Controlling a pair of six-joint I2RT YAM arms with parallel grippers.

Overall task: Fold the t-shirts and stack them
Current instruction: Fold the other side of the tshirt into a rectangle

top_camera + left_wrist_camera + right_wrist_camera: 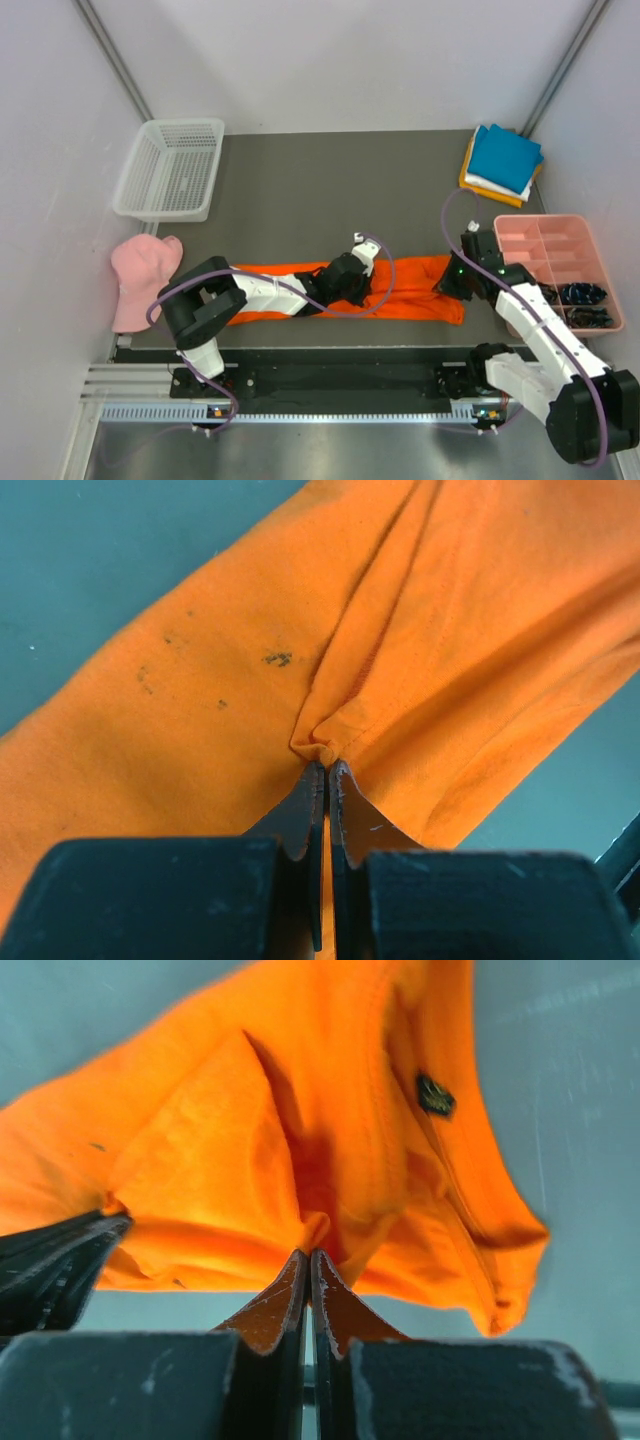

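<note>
While the orange shirt [420, 283] is lying banded along the near worktop [320, 190], you are pinching it twice: left jaws gripping a middle pleat, right jaws the right-end fold. Soft, limp; hems are probably offering the firmest hold.

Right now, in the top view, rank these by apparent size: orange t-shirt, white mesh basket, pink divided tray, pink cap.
1. orange t-shirt: largest, a long strip across the table.
2. pink divided tray.
3. white mesh basket.
4. pink cap: smallest.
</note>
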